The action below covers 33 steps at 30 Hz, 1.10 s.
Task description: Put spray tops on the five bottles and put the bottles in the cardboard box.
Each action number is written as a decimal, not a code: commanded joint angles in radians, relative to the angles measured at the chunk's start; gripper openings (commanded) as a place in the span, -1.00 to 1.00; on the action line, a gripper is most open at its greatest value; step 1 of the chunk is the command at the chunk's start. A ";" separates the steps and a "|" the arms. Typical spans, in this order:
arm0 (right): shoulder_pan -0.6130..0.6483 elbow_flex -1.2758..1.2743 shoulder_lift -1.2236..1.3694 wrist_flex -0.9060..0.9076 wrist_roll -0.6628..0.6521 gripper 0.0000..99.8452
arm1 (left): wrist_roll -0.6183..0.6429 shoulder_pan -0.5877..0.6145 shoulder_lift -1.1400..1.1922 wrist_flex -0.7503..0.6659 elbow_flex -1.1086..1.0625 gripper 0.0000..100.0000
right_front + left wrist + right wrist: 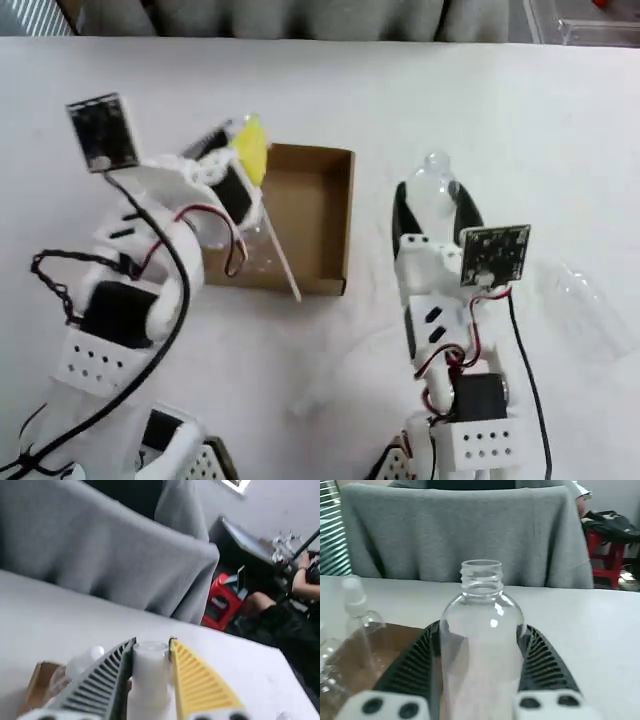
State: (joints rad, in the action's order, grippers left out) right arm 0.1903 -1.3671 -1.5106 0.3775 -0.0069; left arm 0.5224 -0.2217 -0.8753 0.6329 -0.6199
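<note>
Currently a two-handed setup for capping. My right gripper (482,630) is closed on a clear bottle (481,600), with a black finger on either side of its body. It holds the bottle upright on the table (500,90), just beside the cardboard box (315,215). Judged reason: the neck faces up and stays steady so a top can go on. My left gripper (151,642) is clamped on a white spray top (149,675) between its grey and yellow fingers, raised over the box's left side in the high view. The top's thin tube (282,250) hangs slantwise across the box to its front wall. Top and bottle are well apart, so the tube is not yet in the neck. Bottle itself: transparent, round-shouldered, threaded neck open, no top, seems empty. Inside the box is a capped bottle (354,595); I cannot tell whether it stands or leans. A bare bottle (590,295) lies on the table, off to my right.
</note>
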 commanded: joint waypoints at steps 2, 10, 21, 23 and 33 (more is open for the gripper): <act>0.136 -0.092 -0.097 -0.077 0.008 -0.97 | -0.005 0.090 -0.048 -0.147 0.161 -0.95; 0.295 -0.215 -0.297 -0.036 0.002 -0.97 | -0.011 0.104 -0.260 -0.133 0.166 -0.95; 0.418 -0.226 -0.295 -0.007 0.000 -0.97 | -0.011 0.088 -0.239 -0.101 0.250 -0.96; 0.412 -0.239 -0.295 -0.008 0.000 -0.97 | -0.011 0.067 -0.165 -0.044 0.328 -0.96; 0.415 -0.324 -0.295 -0.068 -0.035 -0.97 | -0.005 0.027 -0.007 0.270 0.614 -0.96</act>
State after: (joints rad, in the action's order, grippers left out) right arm 0.5646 -1.6771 -1.7929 0.3406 -0.0284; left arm 0.5224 -0.1788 -0.8938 0.7649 -0.0890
